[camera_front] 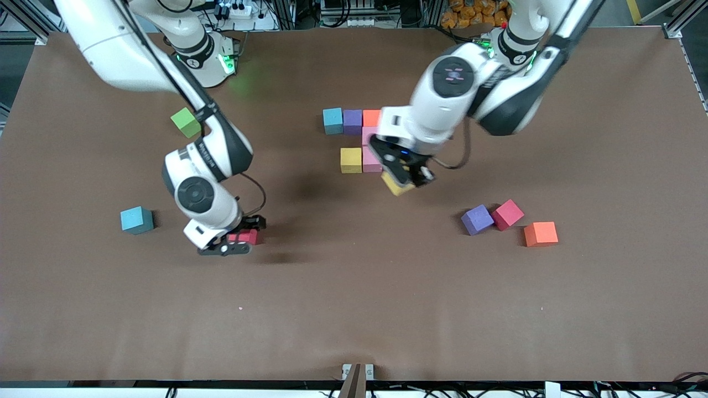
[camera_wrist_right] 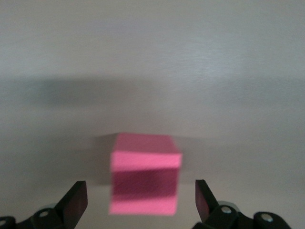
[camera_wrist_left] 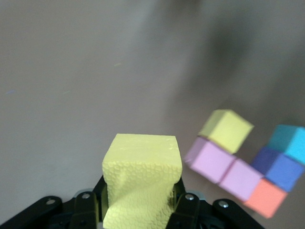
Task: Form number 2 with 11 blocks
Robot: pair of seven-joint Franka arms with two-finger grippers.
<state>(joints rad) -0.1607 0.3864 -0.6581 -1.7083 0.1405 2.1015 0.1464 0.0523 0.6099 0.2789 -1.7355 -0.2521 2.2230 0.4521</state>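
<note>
My left gripper (camera_front: 402, 178) is shut on a yellow block (camera_front: 397, 186), seen close up (camera_wrist_left: 142, 176), and hangs over the table next to the part-built number 2. That figure is a row of light blue (camera_front: 333, 120), purple (camera_front: 352, 121) and orange (camera_front: 371, 118) blocks, two pink blocks (camera_front: 369, 159) under the orange one, and a yellow block (camera_front: 350, 160) beside the lower pink. My right gripper (camera_front: 239, 241) is open above a red block (camera_wrist_right: 145, 174) on the table, its fingers (camera_wrist_right: 76, 200) clear of the block's sides.
Loose purple (camera_front: 477, 219), red (camera_front: 508, 214) and orange (camera_front: 540, 234) cubes lie toward the left arm's end. A light blue cube (camera_front: 136, 220) sits toward the right arm's end. A green cube (camera_front: 186, 122) lies near the right arm's base.
</note>
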